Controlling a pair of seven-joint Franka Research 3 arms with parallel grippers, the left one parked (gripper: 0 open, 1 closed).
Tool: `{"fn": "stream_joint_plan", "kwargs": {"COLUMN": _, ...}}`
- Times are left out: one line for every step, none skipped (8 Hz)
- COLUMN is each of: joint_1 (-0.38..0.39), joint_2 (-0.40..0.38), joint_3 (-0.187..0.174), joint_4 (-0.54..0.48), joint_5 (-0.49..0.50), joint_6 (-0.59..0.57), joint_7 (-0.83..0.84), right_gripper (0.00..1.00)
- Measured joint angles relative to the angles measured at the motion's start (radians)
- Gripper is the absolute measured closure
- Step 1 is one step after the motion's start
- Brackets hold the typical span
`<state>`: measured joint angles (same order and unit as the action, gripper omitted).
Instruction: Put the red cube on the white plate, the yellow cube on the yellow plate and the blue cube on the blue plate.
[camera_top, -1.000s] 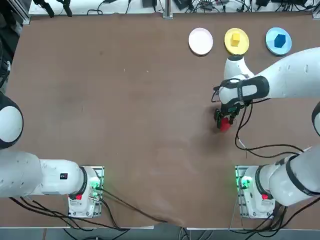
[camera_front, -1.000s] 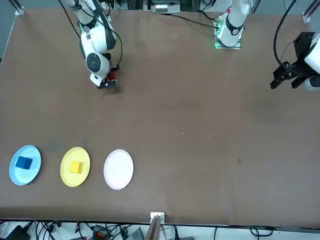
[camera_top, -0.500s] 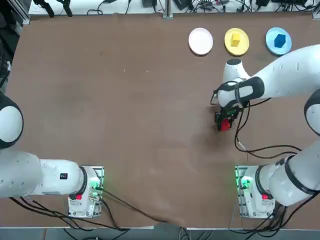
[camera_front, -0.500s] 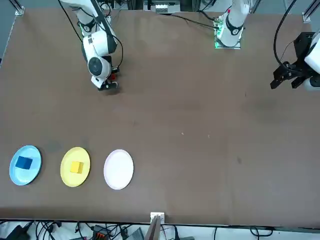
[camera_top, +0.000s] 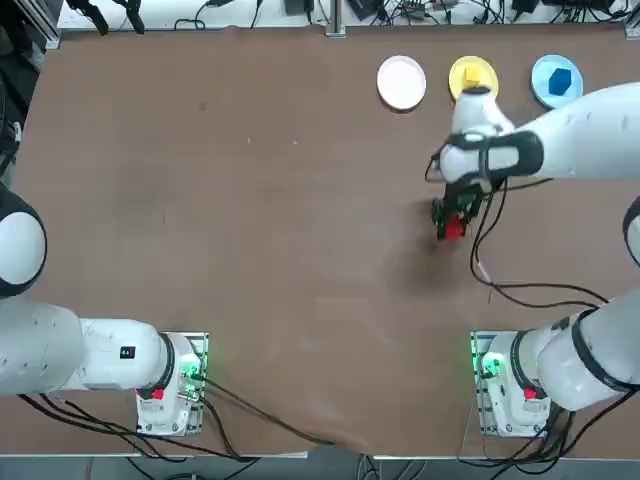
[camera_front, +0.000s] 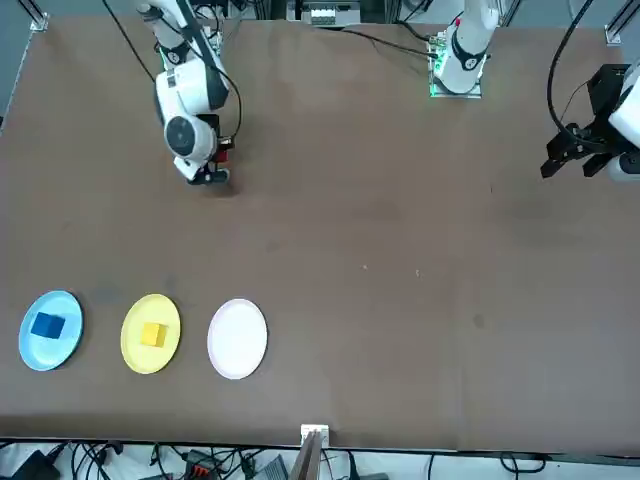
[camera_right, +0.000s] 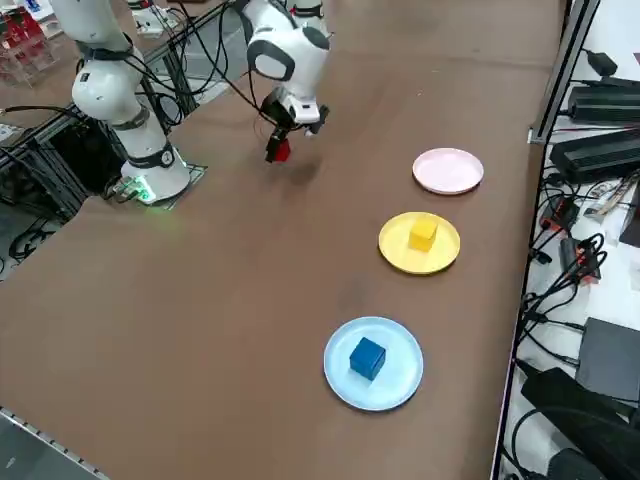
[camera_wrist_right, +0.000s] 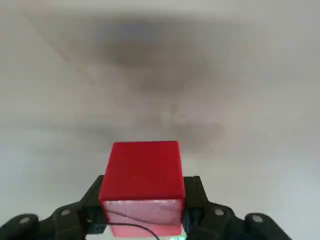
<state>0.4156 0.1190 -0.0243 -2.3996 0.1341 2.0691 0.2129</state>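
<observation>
Since 1 s ago: right gripper (camera_top: 452, 226) rising w/ red cube (camera_wrist_right: 142, 172) clamped, now clear of table. White plate (camera_top: 401, 82) lying ahead, slightly left; arm heading there.

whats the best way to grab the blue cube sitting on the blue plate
Take the blue cube from straight above, fingers closing on two opposite flat side faces. It sits alone on the flat blue plate, sides exposed. The right end effector is shut on the red cube.
</observation>
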Motion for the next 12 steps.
{"fn": "stream_joint_plan", "kwargs": {"joint_1": -0.033, "joint_2": 0.002, "joint_3": -0.004, "joint_4": 0.108, "joint_5": 0.0, "joint_6": -0.078, "joint_7": 0.0, "right_gripper": 0.3}}
{"fn": "stream_joint_plan", "kwargs": {"joint_1": -0.073, "joint_2": 0.027, "joint_3": -0.005, "joint_4": 0.247, "joint_5": 0.0, "joint_6": -0.156, "joint_7": 0.0, "right_gripper": 0.3}}
{"fn": "stream_joint_plan", "kwargs": {"joint_1": -0.109, "joint_2": 0.083, "joint_3": -0.006, "joint_4": 0.409, "joint_5": -0.001, "joint_6": -0.226, "joint_7": -0.002, "right_gripper": 0.3}}
{"fn": "stream_joint_plan", "kwargs": {"joint_1": -0.133, "joint_2": 0.173, "joint_3": -0.007, "joint_4": 0.582, "joint_5": -0.007, "joint_6": -0.29, "joint_7": -0.004, "right_gripper": 0.3}}
{"fn": "stream_joint_plan", "kwargs": {"joint_1": -0.143, "joint_2": 0.287, "joint_3": -0.008, "joint_4": 0.75, "joint_5": -0.02, "joint_6": -0.332, "joint_7": -0.004, "right_gripper": 0.3}}
{"fn": "stream_joint_plan", "kwargs": {"joint_1": -0.146, "joint_2": 0.407, "joint_3": -0.008, "joint_4": 0.907, "joint_5": -0.031, "joint_6": -0.347, "joint_7": -0.004, "right_gripper": 0.3}}
{"fn": "stream_joint_plan", "kwargs": {"joint_1": -0.146, "joint_2": 0.516, "joint_3": -0.008, "joint_4": 1.042, "joint_5": -0.035, "joint_6": -0.337, "joint_7": -0.004, "right_gripper": 0.3}}
{"fn": "stream_joint_plan", "kwargs": {"joint_1": -0.144, "joint_2": 0.596, "joint_3": -0.007, "joint_4": 1.136, "joint_5": -0.036, "joint_6": -0.29, "joint_7": -0.004, "right_gripper": 0.3}}
{"fn": "stream_joint_plan", "kwargs": {"joint_1": -0.142, "joint_2": 0.647, "joint_3": -0.007, "joint_4": 1.187, "joint_5": -0.036, "joint_6": -0.225, "joint_7": -0.004, "right_gripper": 0.3}}
{"fn": "stream_joint_plan", "kwargs": {"joint_1": -0.139, "joint_2": 0.68, "joint_3": -0.006, "joint_4": 1.206, "joint_5": -0.036, "joint_6": -0.16, "joint_7": -0.003, "right_gripper": 0.3}}
{"fn": "stream_joint_plan", "kwargs": {"joint_1": -0.137, "joint_2": 0.706, "joint_3": -0.002, "joint_4": 1.214, "joint_5": -0.036, "joint_6": -0.089, "joint_7": 0.011, "right_gripper": 0.3}}
{"fn": "stream_joint_plan", "kwargs": {"joint_1": -0.133, "joint_2": 0.728, "joint_3": 0.002, "joint_4": 1.219, "joint_5": -0.036, "joint_6": -0.029, "joint_7": 0.037, "right_gripper": 0.3}}
